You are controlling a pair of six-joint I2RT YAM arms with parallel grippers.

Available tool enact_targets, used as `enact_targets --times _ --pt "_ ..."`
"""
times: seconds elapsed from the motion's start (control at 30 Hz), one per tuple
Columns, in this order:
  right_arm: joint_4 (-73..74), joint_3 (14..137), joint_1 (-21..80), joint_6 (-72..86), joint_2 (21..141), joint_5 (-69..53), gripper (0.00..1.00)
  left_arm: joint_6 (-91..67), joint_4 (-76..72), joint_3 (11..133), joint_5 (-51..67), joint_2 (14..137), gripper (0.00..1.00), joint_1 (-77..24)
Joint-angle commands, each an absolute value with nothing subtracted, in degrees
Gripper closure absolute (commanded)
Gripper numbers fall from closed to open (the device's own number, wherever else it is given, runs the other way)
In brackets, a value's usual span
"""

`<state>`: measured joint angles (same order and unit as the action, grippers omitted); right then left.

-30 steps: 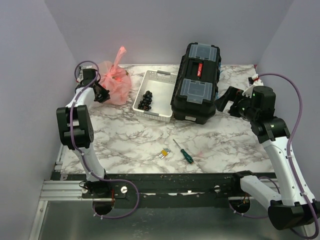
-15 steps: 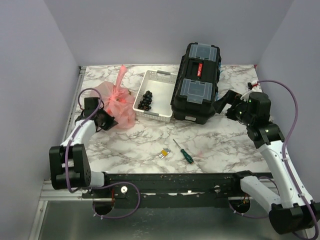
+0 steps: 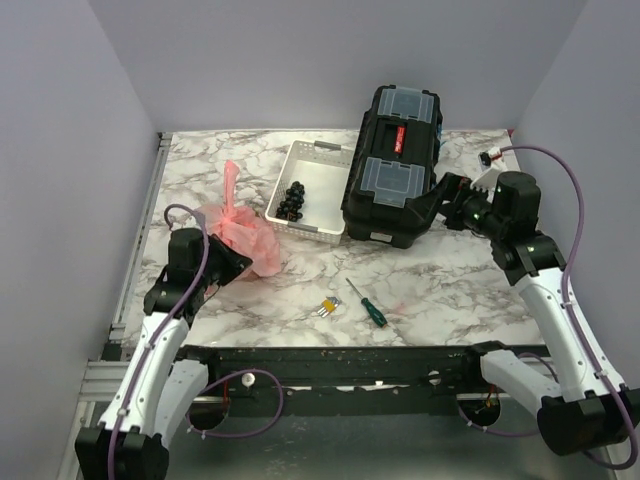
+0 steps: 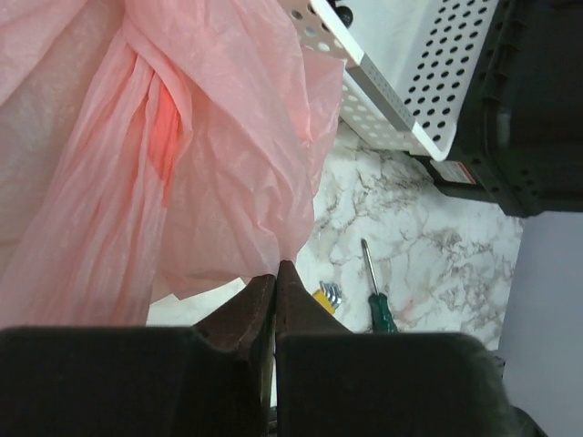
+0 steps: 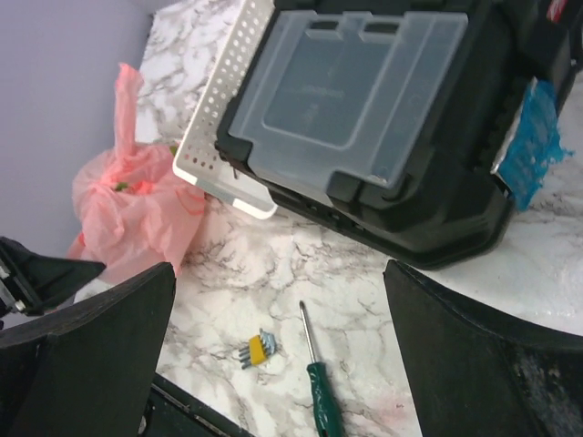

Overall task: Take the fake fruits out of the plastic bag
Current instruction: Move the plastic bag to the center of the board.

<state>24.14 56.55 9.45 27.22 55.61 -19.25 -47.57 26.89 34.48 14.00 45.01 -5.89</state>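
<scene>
- Top external view: the bag (image 3: 243, 232) lies on the left of the table (image 3: 450, 270), just left of the tray (image 3: 318, 149). Its twisted neck points toward the far edge.
- The left gripper (image 3: 224, 264) sits at the bag's near-left edge. In the left wrist view its fingers (image 4: 239, 314) are pressed together on a fold of the bag (image 4: 182, 155), with pink film coming out between the tips.
- The fruits (image 5: 126, 187) are inside the bag. The right wrist view shows them only as small green and orange patches through the film, and how many there are cannot be told.
- The right gripper (image 3: 441, 204) hangs by the right side of the toolbox (image 3: 393, 165), above the table. In the right wrist view its fingers (image 5: 91, 350) are spread wide with nothing between them.
- Black grapes (image 3: 293, 200) lie in the tray, toward its near-left part. The tray's right side is against the toolbox.
- A green-handled screwdriver (image 3: 367, 303) lies near the table's near edge, with a small yellow key set (image 3: 327, 307) just to its left. Both are well apart from the bag.
</scene>
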Motion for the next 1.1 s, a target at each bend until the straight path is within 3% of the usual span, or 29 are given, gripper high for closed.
enact_targets --times 0.0,0.17,0.27,0.43,0.7,0.87,1.07 --pt "24.11 60.48 11.80 24.77 56.82 -21.82 0.00 -49.34 30.19 28.95 16.78 36.38 1.00 -8.24" --pt "24.97 64.44 28.25 25.75 61.59 -7.55 0.00 -48.36 29.13 26.82 22.86 33.22 0.97 -9.40" --pt "23.23 66.65 39.23 26.94 65.24 -0.57 0.00 -46.79 27.07 27.32 27.76 32.37 0.61 -9.40" --pt "20.70 70.97 53.34 28.22 72.78 9.68 0.00 -42.08 28.53 32.86 32.04 29.17 0.36 -9.40" --pt "4.31 69.27 60.29 29.60 82.33 7.93 0.00 -28.50 44.55 50.62 10.99 24.06 0.32 -9.40" --pt "-7.31 67.65 60.63 29.70 88.59 4.90 0.04 -24.72 47.16 53.76 -0.73 21.98 0.33 -9.40" --pt "-12.29 71.51 60.65 28.56 98.77 2.95 0.08 -22.20 44.56 53.97 -6.04 26.40 0.30 -9.40"
